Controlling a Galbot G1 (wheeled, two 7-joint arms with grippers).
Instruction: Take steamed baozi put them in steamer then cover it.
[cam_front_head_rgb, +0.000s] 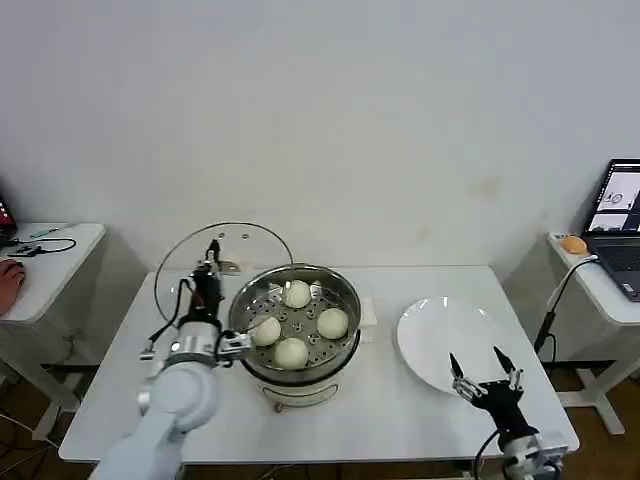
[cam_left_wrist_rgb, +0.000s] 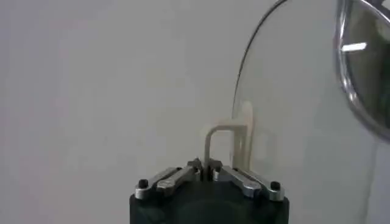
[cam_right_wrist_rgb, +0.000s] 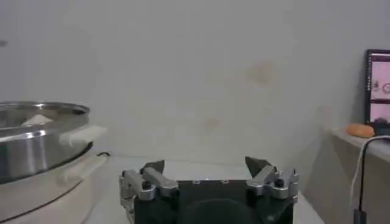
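The steamer (cam_front_head_rgb: 340, 300), a shiny steel pot on a base, stands mid-table with several off-white baozi (cam_front_head_rgb: 291, 352) on its perforated tray. My left gripper (cam_front_head_rgb: 212, 262) is shut on the whitish handle (cam_left_wrist_rgb: 226, 141) of the glass cover (cam_front_head_rgb: 250, 240). It holds the cover roughly level, just left of the pot and above the table. The left wrist view shows the left gripper (cam_left_wrist_rgb: 205, 173) pinching the handle's thin bar, with the clear cover (cam_left_wrist_rgb: 292, 122) beyond it. My right gripper (cam_front_head_rgb: 487, 378) waits open near the table's front right. In its own view the right gripper (cam_right_wrist_rgb: 207, 164) holds nothing, and the steamer (cam_right_wrist_rgb: 36, 140) stands off to one side.
A flat white plate (cam_front_head_rgb: 440, 335) lies right of the pot, just behind the right gripper. A small white object (cam_front_head_rgb: 368, 312) sits against the pot's right side. Side tables flank the table, and the right one carries a laptop (cam_front_head_rgb: 622, 215) and cables.
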